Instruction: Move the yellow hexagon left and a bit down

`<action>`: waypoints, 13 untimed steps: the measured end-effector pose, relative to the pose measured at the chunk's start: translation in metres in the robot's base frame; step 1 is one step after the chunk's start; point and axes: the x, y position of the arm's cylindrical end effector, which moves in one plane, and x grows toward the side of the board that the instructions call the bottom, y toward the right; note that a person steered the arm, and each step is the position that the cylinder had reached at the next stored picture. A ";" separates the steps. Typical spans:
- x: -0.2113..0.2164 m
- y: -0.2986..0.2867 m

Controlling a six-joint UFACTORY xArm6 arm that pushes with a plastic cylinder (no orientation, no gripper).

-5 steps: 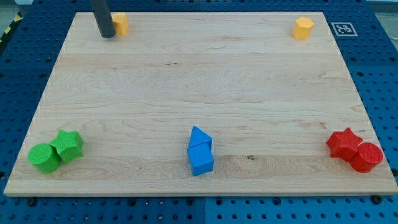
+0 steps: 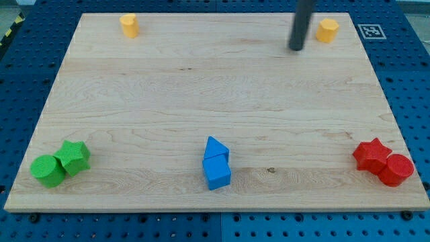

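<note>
The yellow hexagon (image 2: 328, 30) sits near the top right corner of the wooden board (image 2: 215, 94). My tip (image 2: 296, 48) rests on the board just left of it and a little lower, with a small gap between them. A second yellow block (image 2: 129, 25) stands near the top left corner.
A green cylinder (image 2: 48, 170) and a green star (image 2: 74, 156) touch at the bottom left. Two blue blocks (image 2: 216, 163) sit together at the bottom middle. A red star (image 2: 373, 154) and a red cylinder (image 2: 396, 169) touch at the bottom right.
My tip has moved from beside the top left yellow block across the board's top to just left of the yellow hexagon. No block has moved.
</note>
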 end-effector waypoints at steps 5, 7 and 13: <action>-0.043 0.088; -0.043 0.032; -0.039 -0.172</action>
